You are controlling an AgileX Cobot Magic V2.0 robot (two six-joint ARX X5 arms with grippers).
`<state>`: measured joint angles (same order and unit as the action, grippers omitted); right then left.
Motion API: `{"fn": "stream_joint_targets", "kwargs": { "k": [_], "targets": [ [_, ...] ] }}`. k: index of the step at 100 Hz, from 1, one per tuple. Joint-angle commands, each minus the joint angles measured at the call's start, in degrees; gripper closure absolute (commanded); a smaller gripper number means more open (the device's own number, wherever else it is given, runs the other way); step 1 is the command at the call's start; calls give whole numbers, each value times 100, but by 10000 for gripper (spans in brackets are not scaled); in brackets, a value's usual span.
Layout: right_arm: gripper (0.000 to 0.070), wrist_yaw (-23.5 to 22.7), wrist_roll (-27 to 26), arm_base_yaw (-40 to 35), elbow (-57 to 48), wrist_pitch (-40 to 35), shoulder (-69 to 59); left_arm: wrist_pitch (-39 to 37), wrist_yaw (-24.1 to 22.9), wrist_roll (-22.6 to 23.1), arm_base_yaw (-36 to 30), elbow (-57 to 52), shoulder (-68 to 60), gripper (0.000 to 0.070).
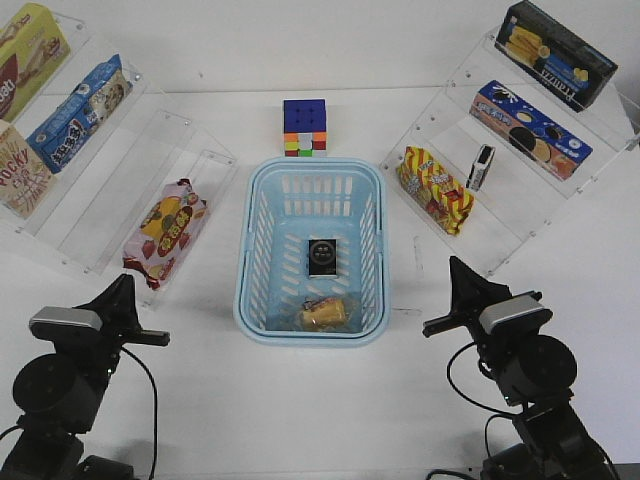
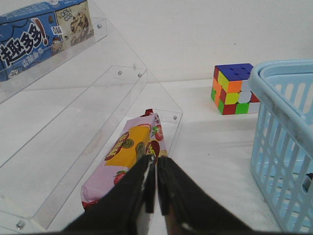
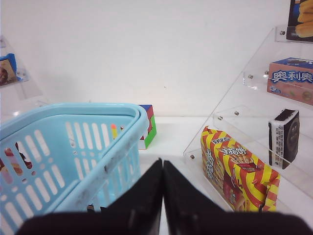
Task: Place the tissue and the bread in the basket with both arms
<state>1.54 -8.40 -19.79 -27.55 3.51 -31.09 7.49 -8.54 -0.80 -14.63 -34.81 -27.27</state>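
The light blue basket stands in the middle of the table. The black tissue pack lies flat on its bottom. The wrapped golden bread lies at its near end. My left gripper is shut and empty, left of the basket's near corner; the left wrist view shows its tip over a pink snack bag, with the basket wall beside it. My right gripper is shut and empty, right of the basket; the right wrist view shows its tip next to the basket wall.
A Rubik's cube sits behind the basket. Clear acrylic stepped shelves flank it: the left one holds the pink snack bag and boxes, the right one a red-and-yellow bag, a small upright black pack and cookie boxes.
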Motion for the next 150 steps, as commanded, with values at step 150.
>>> {"fn": "stream_joint_targets", "kwargs": {
  "k": [150],
  "targets": [
    [700, -2, -37, -15, -63, 76, -2, -1169, 455, -33, 1333, 3401, 2708, 699]
  ]
}}
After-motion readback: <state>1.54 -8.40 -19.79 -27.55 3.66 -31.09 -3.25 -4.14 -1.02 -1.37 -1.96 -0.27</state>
